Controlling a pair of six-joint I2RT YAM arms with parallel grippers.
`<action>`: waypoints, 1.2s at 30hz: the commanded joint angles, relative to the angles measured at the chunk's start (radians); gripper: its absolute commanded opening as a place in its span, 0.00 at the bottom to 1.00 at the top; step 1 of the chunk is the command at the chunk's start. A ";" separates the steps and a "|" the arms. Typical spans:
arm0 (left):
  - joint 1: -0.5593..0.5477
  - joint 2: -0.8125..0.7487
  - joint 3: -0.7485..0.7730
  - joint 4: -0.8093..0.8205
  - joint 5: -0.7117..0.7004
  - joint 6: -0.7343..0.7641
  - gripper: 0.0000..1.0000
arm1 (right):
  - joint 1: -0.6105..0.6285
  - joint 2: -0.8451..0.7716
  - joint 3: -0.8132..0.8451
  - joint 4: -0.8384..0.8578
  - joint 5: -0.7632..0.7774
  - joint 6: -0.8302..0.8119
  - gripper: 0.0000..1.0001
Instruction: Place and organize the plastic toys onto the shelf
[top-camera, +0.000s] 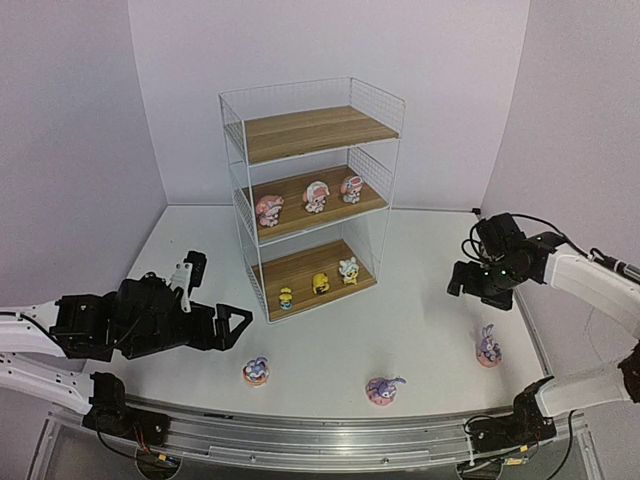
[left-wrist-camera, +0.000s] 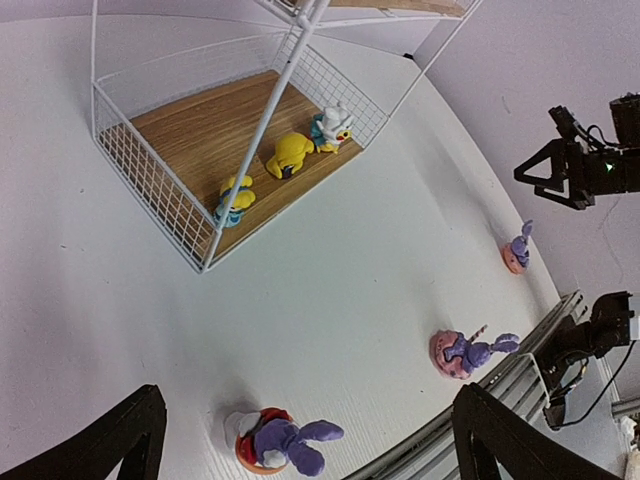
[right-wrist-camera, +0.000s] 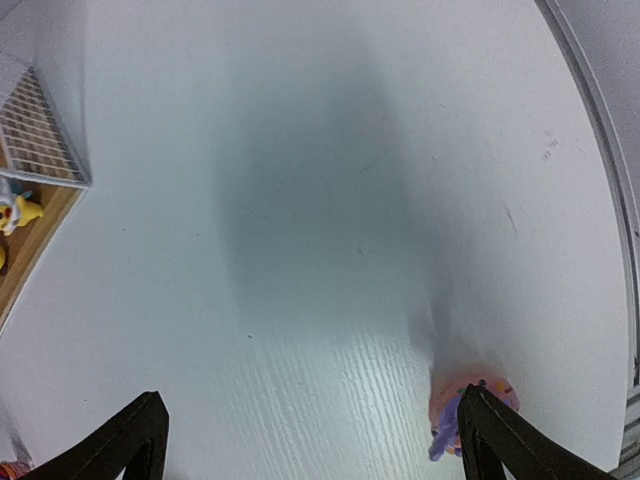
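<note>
The white wire shelf (top-camera: 312, 90) stands at the back centre. Its middle board holds three pink-white toys (top-camera: 316, 197); its bottom board holds three yellow/white toys (top-camera: 320, 283), also in the left wrist view (left-wrist-camera: 289, 155). Three purple bunnies stand on the table: one front left (top-camera: 256, 371) (left-wrist-camera: 276, 443), one front centre (top-camera: 383, 389) (left-wrist-camera: 462, 352), one at the right (top-camera: 488, 348) (left-wrist-camera: 516, 250) (right-wrist-camera: 458, 420). My left gripper (top-camera: 228, 326) (left-wrist-camera: 305, 440) is open and empty, left of the front-left bunny. My right gripper (top-camera: 468, 282) (right-wrist-camera: 310, 440) is open and empty, above the table behind the right bunny.
The shelf's top board (top-camera: 315, 132) is bare. A metal rail (top-camera: 330, 440) runs along the table's near edge. White walls close in the table on the left, right and back.
</note>
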 joint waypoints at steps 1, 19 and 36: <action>-0.003 -0.011 -0.010 0.095 0.065 0.070 1.00 | -0.035 -0.043 -0.060 -0.119 0.041 0.131 0.96; -0.004 0.040 -0.021 0.186 0.112 0.143 1.00 | -0.046 0.064 -0.137 -0.107 0.167 0.155 0.79; -0.004 0.019 -0.032 0.186 0.083 0.134 1.00 | -0.046 0.185 -0.114 -0.135 0.204 0.212 0.09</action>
